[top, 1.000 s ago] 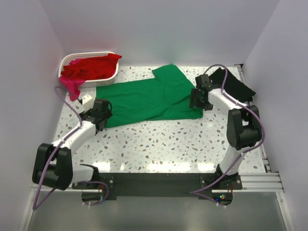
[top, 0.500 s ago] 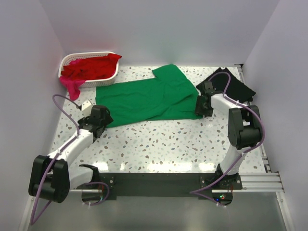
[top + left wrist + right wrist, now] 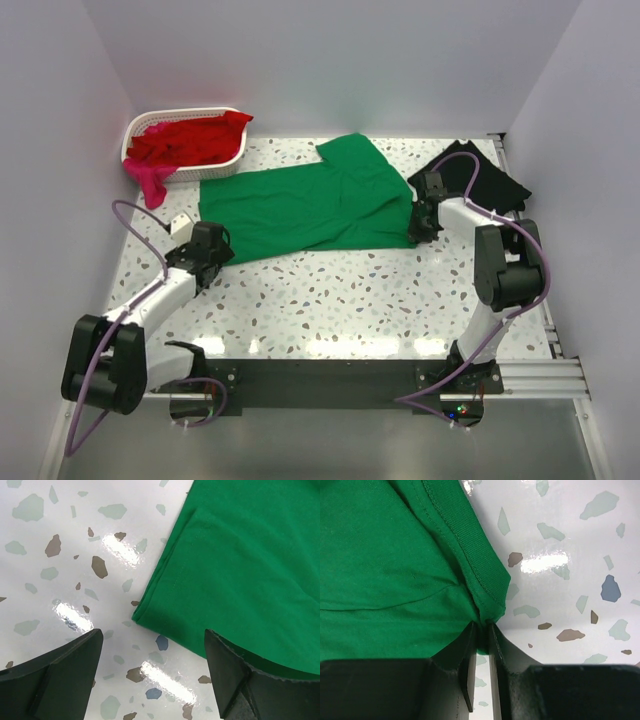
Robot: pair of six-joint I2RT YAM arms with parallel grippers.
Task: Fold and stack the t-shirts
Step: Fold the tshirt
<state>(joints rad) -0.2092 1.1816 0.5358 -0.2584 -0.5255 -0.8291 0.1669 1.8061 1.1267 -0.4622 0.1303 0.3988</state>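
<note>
Two arms set up a fold on a green t-shirt (image 3: 310, 205) that lies folded in half lengthwise across the middle of the terrazzo desk (image 3: 340, 290). The right end effector (image 3: 481, 630) is pinched together on the shirt's near right edge. It grips cloth beside what appears to be a ribbed neckband, though the close view is too tight to be sure. The left end effector (image 3: 154, 635) hangs with its fingers well apart over the near left hem corner, which sits between them, not yet gripped. A black t-shirt (image 3: 485, 175) lies at the far right of the desk, just behind the right arm. Red t-shirts (image 3: 190, 140) fill a white basket (image 3: 215, 168) at the far left, with a magenta t-shirt (image 3: 152, 182) spilling over its rim. The step in hand looks like taking both near corners for the next fold. Done well, the left fingers should drop squarely over the hem corner and close on both layers, deep enough not to slip. Both arms should then rise together, keep the edge taut, and carry it over evenly so the cloth lands without a crease
</note>
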